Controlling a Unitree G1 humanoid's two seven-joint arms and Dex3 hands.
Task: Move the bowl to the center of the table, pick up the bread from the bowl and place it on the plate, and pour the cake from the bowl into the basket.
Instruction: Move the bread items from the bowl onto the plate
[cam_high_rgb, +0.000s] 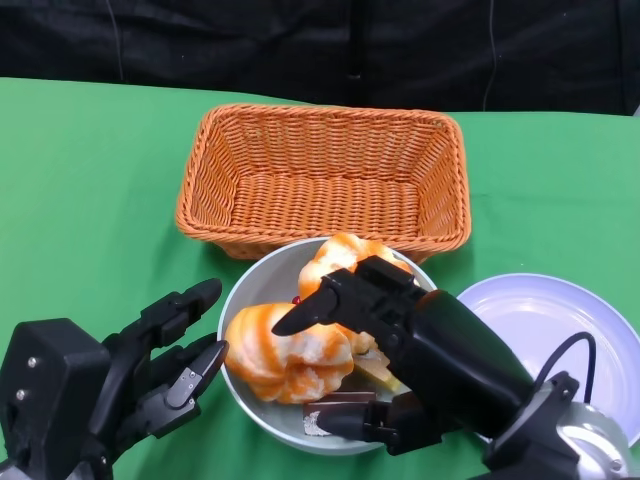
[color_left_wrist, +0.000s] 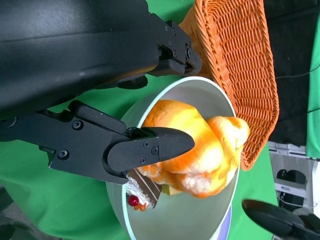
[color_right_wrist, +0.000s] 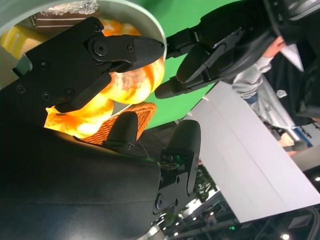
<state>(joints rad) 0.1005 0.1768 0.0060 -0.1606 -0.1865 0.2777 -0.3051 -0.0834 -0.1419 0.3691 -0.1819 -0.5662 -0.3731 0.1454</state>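
**Right hand reaching into the bowl for the bread, not gripping yet**

Nearest the robot: left hand (cam_high_rgb: 150, 365) is hovering just beside the bowl's near-left rim, fingers spread, holding nothing. Can't tell if a fingertip is touching the rim.

Right hand (cam_high_rgb: 400, 345) is reaching over the bowl (cam_high_rgb: 252, 290) from the near-right, fingers apart, one pointing across the top of the bread (cam_high_rgb: 285, 355), thumb low at the near rim. Looks like it's bracketing the bread rather than clamping it, so I'm reading it as spread, not pinching.

Bread is sitting in the bowl, a second roll-shaped lobe behind it toward the basket. Cake (color_left_wrist: 142, 190) is lying underneath at the near side, partly hidden.

Plate (cam_high_rgb: 560, 330) is lying right of the bowl, rims about touching. Basket (cam_high_rgb: 325, 175) is sitting just behind the bowl.

Risks, my guess:
- thumb sits near the cake, so closing could drag or crush it
- soft bread could deform and slip out on the lift
- bowl isn't braced, so a push from the right hand could slide it into the basket
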